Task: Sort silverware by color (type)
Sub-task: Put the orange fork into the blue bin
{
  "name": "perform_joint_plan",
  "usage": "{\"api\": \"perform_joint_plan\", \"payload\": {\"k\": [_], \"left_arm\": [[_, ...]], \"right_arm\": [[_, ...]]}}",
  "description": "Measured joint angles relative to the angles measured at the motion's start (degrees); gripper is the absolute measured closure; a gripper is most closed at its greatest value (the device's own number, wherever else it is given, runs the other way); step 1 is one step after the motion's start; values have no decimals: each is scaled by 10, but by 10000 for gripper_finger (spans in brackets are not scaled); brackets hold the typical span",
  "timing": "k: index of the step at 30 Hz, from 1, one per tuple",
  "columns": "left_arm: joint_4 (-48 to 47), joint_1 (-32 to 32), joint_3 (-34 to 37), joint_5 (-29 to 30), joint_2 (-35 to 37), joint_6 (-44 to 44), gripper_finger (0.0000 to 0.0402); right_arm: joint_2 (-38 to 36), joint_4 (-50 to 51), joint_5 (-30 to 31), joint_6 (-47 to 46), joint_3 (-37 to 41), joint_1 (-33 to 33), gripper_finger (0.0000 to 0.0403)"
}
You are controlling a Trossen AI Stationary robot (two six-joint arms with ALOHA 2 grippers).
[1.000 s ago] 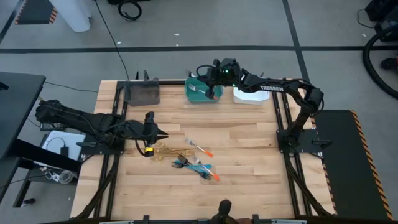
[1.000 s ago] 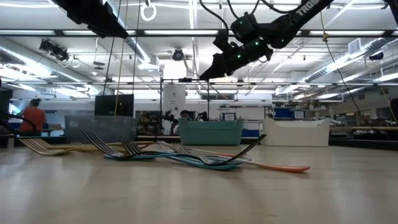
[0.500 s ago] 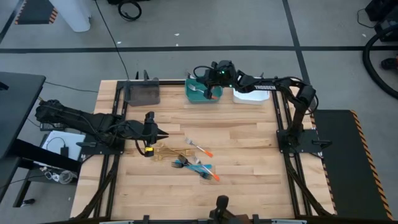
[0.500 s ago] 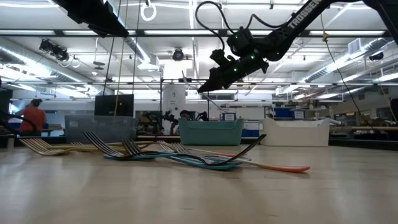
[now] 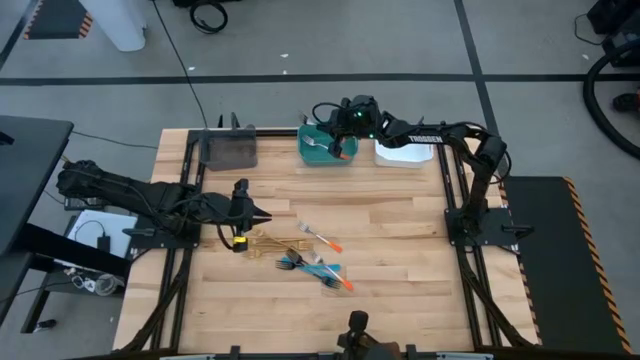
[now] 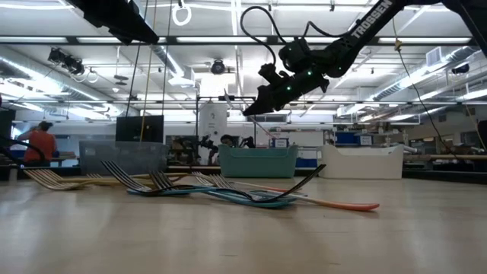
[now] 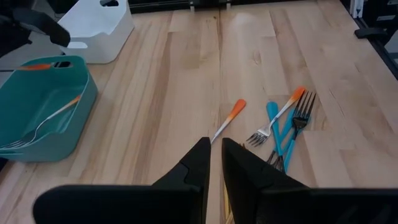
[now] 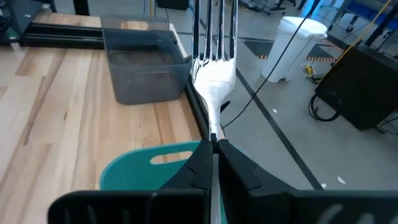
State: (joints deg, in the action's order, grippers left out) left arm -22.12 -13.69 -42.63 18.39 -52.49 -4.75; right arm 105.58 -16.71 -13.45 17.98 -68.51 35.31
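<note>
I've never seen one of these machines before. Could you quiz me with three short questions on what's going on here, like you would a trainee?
1. True or false: the right gripper holds a fork in shut jaws.
2. Which bin is that gripper over? A grey bin; B teal bin; C white bin.
3. Fill in: the fork already lying in the teal bin has an ______ handle.

Key: 1 true; 2 B; 3 orange.
</note>
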Motion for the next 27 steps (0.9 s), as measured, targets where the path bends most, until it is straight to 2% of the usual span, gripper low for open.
{"api": "perform_joint_plan", "payload": {"k": [7,27], "left_arm": [[0,0,0,0,0,-2,351],[-5,0,0,0,0,0,351]], "right_arm": [[21,-24,-4,-5,0,1,384],[21,4,-2,-5,0,28,384]]}}
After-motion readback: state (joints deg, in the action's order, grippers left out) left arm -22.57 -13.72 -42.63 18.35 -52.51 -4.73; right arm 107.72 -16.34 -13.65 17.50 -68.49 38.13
